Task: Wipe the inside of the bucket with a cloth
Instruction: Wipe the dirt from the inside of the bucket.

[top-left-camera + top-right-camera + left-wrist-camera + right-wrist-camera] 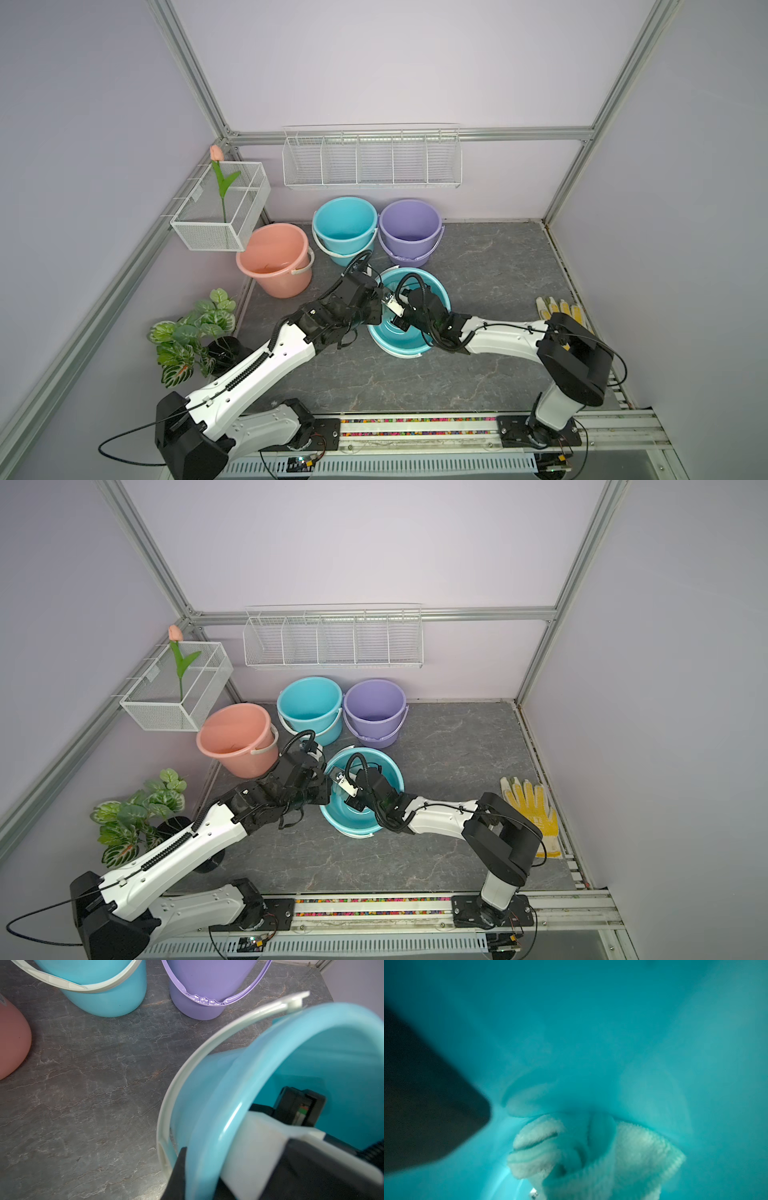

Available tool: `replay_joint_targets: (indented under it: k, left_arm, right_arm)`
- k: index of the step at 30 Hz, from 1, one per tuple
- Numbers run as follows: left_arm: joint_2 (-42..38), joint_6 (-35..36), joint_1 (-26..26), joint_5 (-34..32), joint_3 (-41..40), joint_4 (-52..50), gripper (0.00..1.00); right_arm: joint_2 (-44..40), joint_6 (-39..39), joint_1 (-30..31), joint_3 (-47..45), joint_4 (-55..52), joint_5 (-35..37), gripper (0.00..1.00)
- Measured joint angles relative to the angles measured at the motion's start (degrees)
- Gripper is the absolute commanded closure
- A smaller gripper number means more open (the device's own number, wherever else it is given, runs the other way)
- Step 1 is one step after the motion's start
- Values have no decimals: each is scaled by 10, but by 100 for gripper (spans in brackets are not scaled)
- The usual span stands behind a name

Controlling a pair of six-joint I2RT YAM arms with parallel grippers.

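Bucket wiping at mid-desk: a teal bucket (390, 337) (353, 820) stands tilted near the middle of the grey stone-patterned desk (478, 374), with both arms reaching to it. The left gripper (380, 296) (207, 1157) is clamped on the bucket's rim on the side facing the desk's left edge. In the left wrist view one finger lies outside the wall and the other inside, the rim pinched between them, while the white handle (187, 1068) curves along the outer wall. The right gripper (402, 323) (357, 802) reaches down through the mouth from the side facing the right edge, its jaws closed on the cloth (612, 1157). This pale mint terry towel is inside the bucket: the right wrist view shows it bunched in folds against the teal wall, a small white tag (533, 1193) beside it, with a dark gripper finger at the left of that view. In both top views the right arm hides the cloth. Along the back edge, toward the back-left corner, a pink bucket (274, 257), a second teal bucket (345, 224) and a purple bucket (409, 226) stand upright and close together. A yellow-and-white work glove (530, 808) lies flat by the right edge, well apart from the buckets. A potted leafy plant (191, 332) sits at the left edge
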Motion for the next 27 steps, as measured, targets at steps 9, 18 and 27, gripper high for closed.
replay_joint_targets:
  k: [9, 18, 27]
  left_arm:
    - [0, -4, -2, 8, -1, -36, 100]
    - [0, -5, -12, 36, -2, -19, 100]
    - [-4, 1, -16, 66, -16, 3, 100]
  right_arm:
    - [-21, -198, -1, -8, -80, 76, 93]
    - [-76, -246, 1, 13, -351, 2, 93]
    - [-71, -193, -14, 55, -473, -220, 93]
